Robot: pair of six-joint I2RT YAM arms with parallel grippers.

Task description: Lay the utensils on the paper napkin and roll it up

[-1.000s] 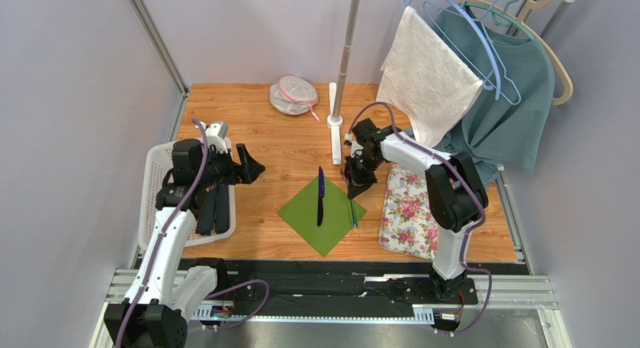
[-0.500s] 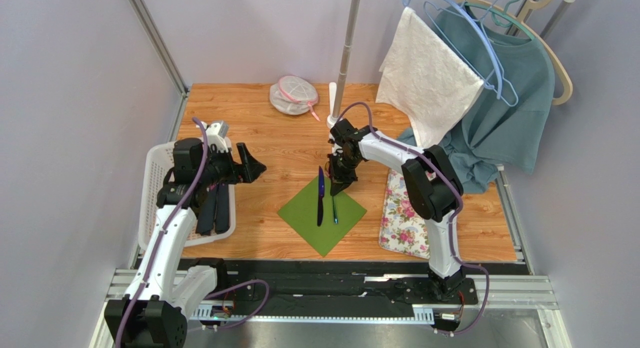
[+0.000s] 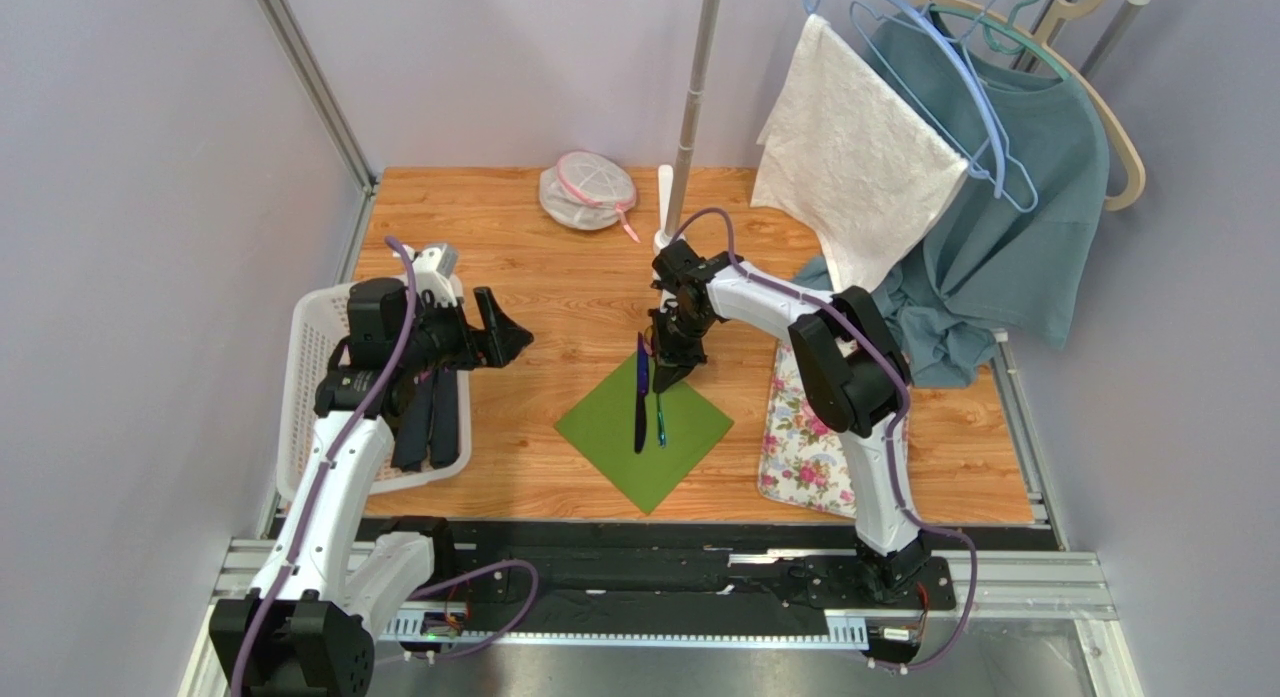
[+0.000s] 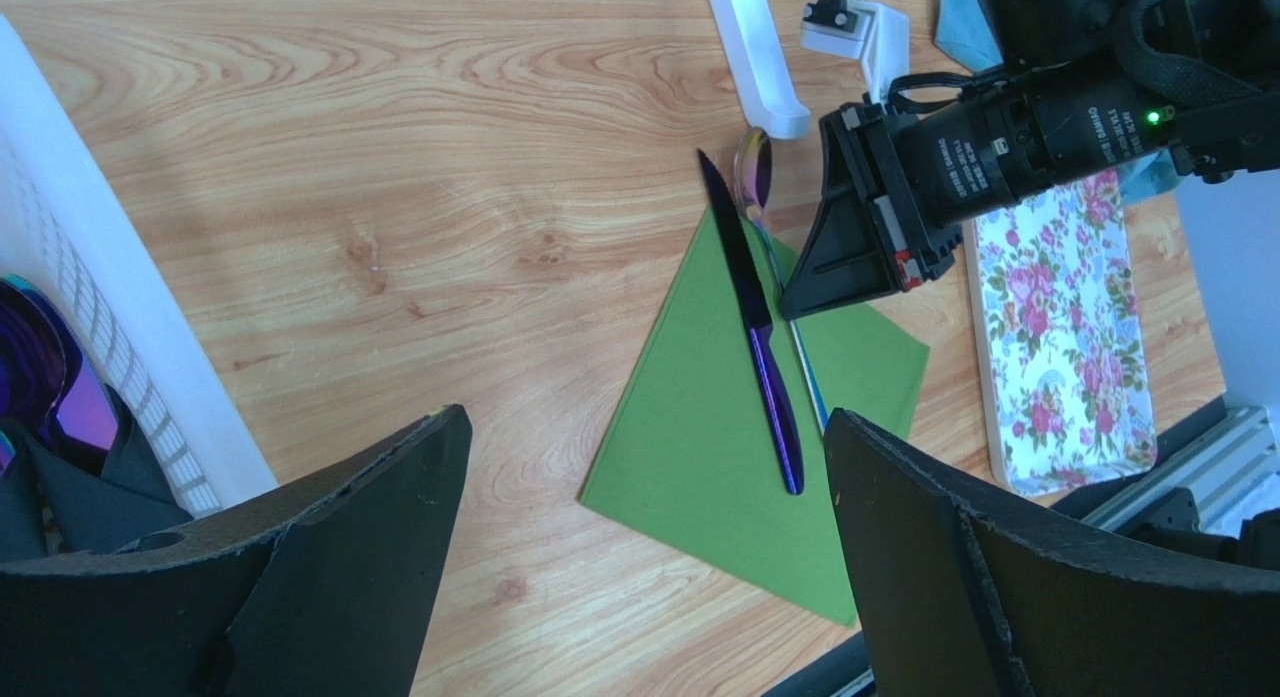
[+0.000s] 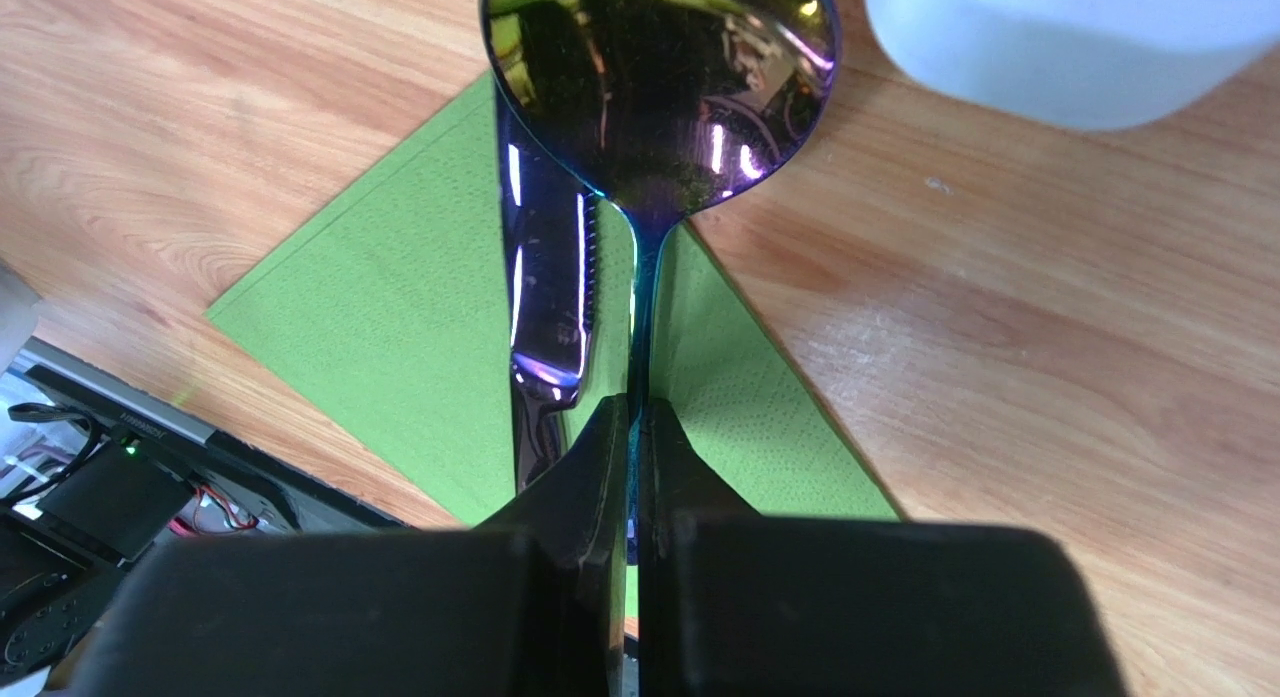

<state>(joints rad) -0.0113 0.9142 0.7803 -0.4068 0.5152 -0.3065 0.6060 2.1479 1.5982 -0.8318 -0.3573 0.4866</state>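
well, you're looking at a wooden table point(image 3: 511, 247) with a teal garment point(image 3: 1037, 202) and a white cloth point(image 3: 857, 157) hanging over its far right corner. a white basket point(image 3: 301, 382) sits at the left edge and a floral mat point(image 3: 819, 427) lies near the right one. between them, toward the near edge, the green paper napkin point(image 3: 609, 427) lies flat with one corner pointing at you.

your left gripper point(image 3: 504, 337) hovers above the basket's inner edge, well apart from the napkin, its jaws spread wide with nothing between them.

your right gripper point(image 3: 669, 370) is down over the napkin's far corner. its jaws are pressed together on the thin handle of the spoon point(image 5: 661, 97). the spoon's glossy bowl reaches past the napkin's far corner, over bare wood, and the free end of the handle runs back over the green sheet. you can't tell from these views whether the spoon touches the paper.

the knife point(image 4: 759, 352) lies on the napkin just left of the spoon and almost parallel to it, with its purple handle toward you and its blade tip out past the far corner.
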